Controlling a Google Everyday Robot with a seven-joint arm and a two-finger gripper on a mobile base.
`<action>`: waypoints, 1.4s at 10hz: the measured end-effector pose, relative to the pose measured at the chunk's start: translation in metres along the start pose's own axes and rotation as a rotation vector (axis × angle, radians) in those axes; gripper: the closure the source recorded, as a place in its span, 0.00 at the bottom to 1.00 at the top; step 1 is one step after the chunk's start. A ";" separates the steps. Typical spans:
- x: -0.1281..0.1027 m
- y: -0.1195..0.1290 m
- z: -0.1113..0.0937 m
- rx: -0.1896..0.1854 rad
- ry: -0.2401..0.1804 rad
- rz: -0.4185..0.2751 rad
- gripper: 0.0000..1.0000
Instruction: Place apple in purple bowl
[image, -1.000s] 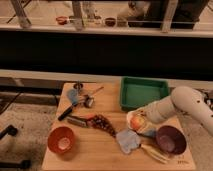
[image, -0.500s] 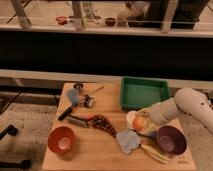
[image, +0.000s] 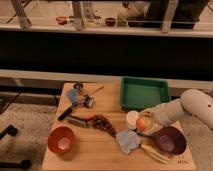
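Observation:
The apple (image: 144, 123), small, yellow-orange with a red blush, sits at the tip of my gripper (image: 146, 120) on the right side of the wooden table (image: 95, 150). The white arm reaches in from the right edge. The apple is a little left of the dark purple bowl (image: 170, 140), which stands near the table's front right corner. The apple appears held above the table, next to a white round object (image: 132, 118).
A green tray (image: 144, 93) stands at the back right. An orange-red bowl (image: 62, 140) is at the front left. A dark grape bunch (image: 102, 123), a grey cloth (image: 128, 141), a banana (image: 154, 153) and utensils (image: 80, 97) lie across the table.
The arm has shifted slightly right and toward the front, carrying the apple closer to the purple bowl.

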 end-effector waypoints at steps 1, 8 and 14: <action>0.004 0.001 -0.004 0.007 0.001 0.007 1.00; 0.017 0.003 -0.020 0.036 0.006 0.034 1.00; 0.032 0.003 -0.027 0.048 0.017 0.059 1.00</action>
